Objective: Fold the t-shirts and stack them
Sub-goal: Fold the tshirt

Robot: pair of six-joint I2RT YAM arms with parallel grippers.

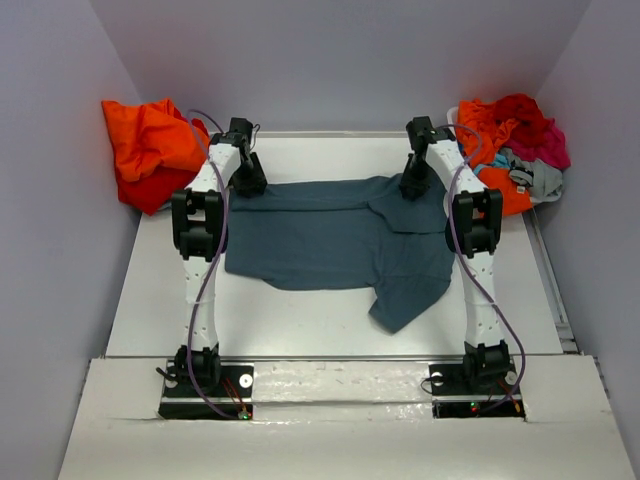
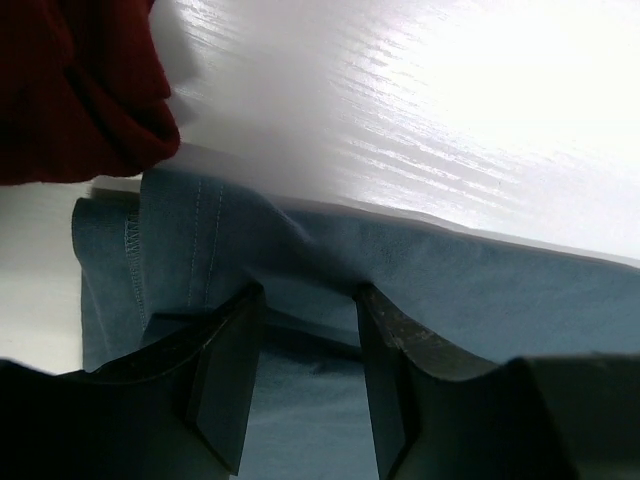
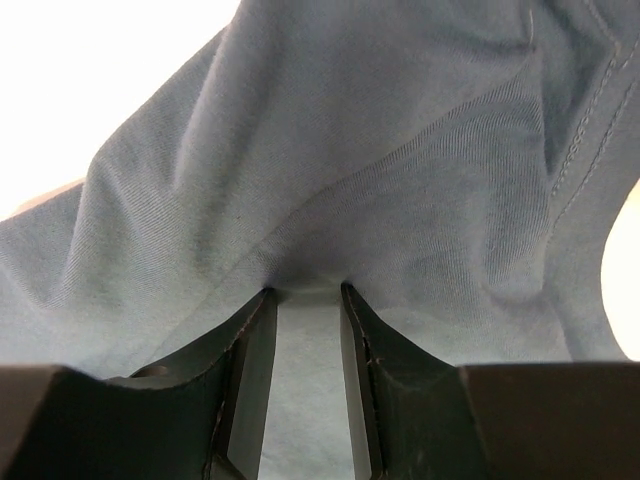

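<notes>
- Top external view: the shirt (image 1: 320, 240) lies spread across the middle of the table (image 1: 300, 325), rumpled at its near-right corner.
- The left gripper (image 2: 308, 295) stands partly open over the far-left hem, with the cloth loose between its fingers.
- The right gripper (image 3: 303, 292) stands partly open at a tented fold at the far-right edge.
- Grip the left hem firmly first, then carry both corners level so the fold lands square.

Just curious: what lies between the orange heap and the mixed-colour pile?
A slate-blue t-shirt spread across the white table; the top view shows it.
</notes>
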